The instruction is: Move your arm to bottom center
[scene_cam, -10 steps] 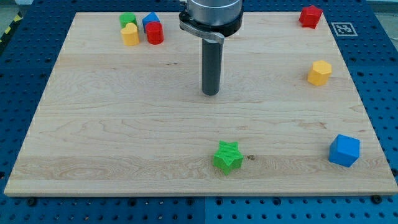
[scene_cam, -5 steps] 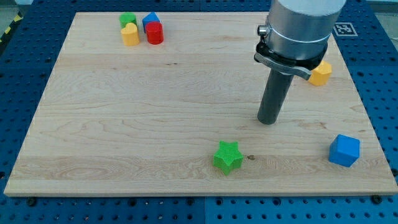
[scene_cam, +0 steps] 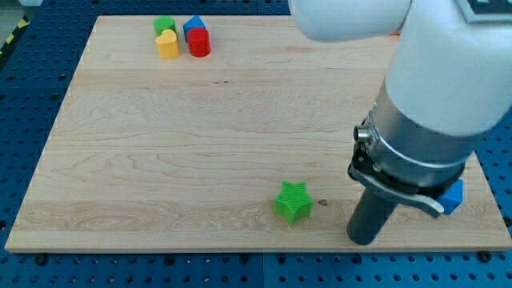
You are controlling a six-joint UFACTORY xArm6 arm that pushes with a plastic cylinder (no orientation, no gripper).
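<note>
My tip (scene_cam: 364, 238) rests on the wooden board (scene_cam: 160, 144) near its bottom edge, right of centre. A green star block (scene_cam: 294, 202) lies just left of the tip, with a small gap between them. A blue cube (scene_cam: 454, 195) sits to the tip's right, mostly hidden behind the arm's body. The arm covers much of the view's right side.
At the view's top left stands a tight group: a green block (scene_cam: 165, 25), a yellow block (scene_cam: 167, 45), a blue block (scene_cam: 192, 26) and a red cylinder (scene_cam: 199, 43). The board's bottom edge (scene_cam: 240, 250) runs just below the tip.
My tip has swept from the board's upper middle down and to the right, ending near the bottom edge beside the green star. The arm now hides the red and yellow blocks at the right.
</note>
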